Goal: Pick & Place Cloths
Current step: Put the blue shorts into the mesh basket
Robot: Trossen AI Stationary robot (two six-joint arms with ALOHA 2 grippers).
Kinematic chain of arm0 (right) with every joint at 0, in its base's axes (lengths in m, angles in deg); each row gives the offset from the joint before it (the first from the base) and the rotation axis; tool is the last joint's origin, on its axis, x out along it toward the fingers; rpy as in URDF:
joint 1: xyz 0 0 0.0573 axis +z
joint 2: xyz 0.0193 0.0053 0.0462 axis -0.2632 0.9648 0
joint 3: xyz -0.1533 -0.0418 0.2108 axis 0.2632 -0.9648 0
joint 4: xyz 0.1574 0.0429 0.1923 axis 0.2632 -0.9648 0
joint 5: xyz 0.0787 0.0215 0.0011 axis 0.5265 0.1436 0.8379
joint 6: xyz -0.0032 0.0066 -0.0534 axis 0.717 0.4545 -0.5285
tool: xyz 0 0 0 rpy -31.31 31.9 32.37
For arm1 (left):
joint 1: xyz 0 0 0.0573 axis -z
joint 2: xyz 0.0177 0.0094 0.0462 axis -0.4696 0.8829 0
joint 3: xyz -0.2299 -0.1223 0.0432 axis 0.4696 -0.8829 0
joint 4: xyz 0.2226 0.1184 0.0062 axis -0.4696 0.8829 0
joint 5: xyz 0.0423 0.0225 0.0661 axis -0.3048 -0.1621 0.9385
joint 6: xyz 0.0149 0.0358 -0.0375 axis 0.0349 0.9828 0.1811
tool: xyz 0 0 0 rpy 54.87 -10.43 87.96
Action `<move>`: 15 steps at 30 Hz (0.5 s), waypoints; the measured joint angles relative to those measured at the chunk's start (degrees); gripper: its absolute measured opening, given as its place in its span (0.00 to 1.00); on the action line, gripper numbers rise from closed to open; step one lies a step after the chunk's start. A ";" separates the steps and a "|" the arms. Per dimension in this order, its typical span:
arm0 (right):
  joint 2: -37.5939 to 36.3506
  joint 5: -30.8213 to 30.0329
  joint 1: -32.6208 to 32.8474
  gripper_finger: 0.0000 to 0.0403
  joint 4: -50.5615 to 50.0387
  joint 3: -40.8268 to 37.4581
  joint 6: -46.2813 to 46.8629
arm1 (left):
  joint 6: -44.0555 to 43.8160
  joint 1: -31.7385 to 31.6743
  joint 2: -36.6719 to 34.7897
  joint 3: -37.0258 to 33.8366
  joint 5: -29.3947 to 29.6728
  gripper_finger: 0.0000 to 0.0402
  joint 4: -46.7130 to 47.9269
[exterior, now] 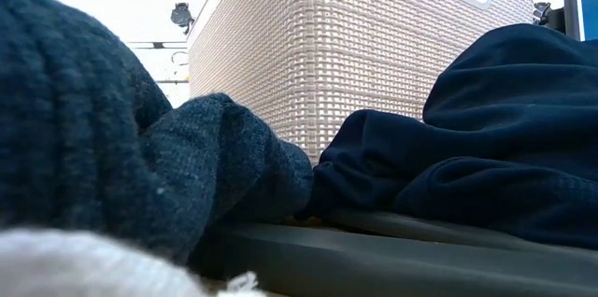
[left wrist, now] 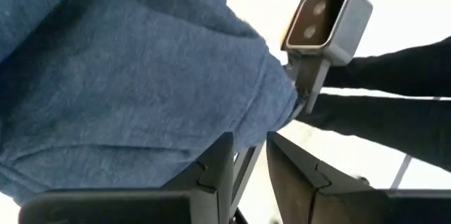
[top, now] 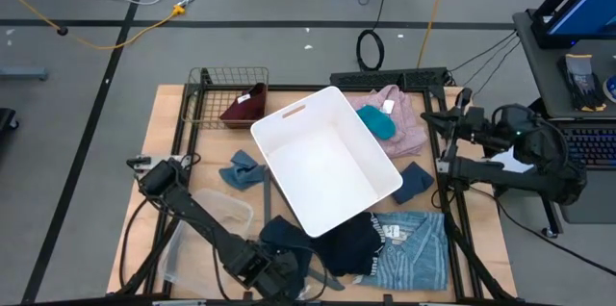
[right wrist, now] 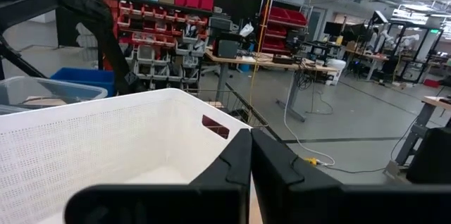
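My left gripper (top: 287,277) hangs at the table's near edge over a dark blue-grey cloth (top: 287,239), pointing steeply down, its fingers (left wrist: 215,168) a narrow gap apart. That cloth (left wrist: 134,76) fills the left wrist view beside one finger. A black cloth (top: 351,243) and the blue striped shirt (top: 416,246) lie to its right. The pink fleece (top: 399,118) with a teal cloth (top: 377,123) lies at the far right, and a dark red one (top: 243,106) sits in a wire basket. My right gripper (right wrist: 250,160) is shut and drawn back at the right edge. My left gripper has the blue-grey cloth's bulge (left wrist: 239,111) right by the outer side of one finger. I cannot tell whether they touch. The cloth shows at the mouth of the gap between the fingers.
A white plastic basket (top: 289,114) stands tilted in the table's middle. A clear tub (top: 207,229) sits under my left arm. Two more blue cloths (top: 241,169) (top: 414,181) flank the basket. The low camera (left wrist: 324,20) stands close beyond my left fingers.
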 joint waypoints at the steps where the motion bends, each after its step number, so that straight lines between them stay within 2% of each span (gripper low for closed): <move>1: 0.00 0.03 0.00 0.00 -0.17 0.01 0.02 | -0.32 -0.04 0.00 0.00 0.04 0.22 -0.23; 9: 0.00 0.05 0.00 0.00 -1.05 0.01 0.04 | -1.81 -0.06 0.00 0.00 1.02 0.24 -0.57; 12: 0.00 0.05 0.00 0.00 -1.04 0.00 0.04 | -2.49 -0.10 0.00 0.00 1.10 0.32 -0.82; 15: 0.00 0.07 0.00 0.00 -1.04 0.00 0.04 | -3.10 -0.14 0.00 0.00 1.15 0.43 -0.81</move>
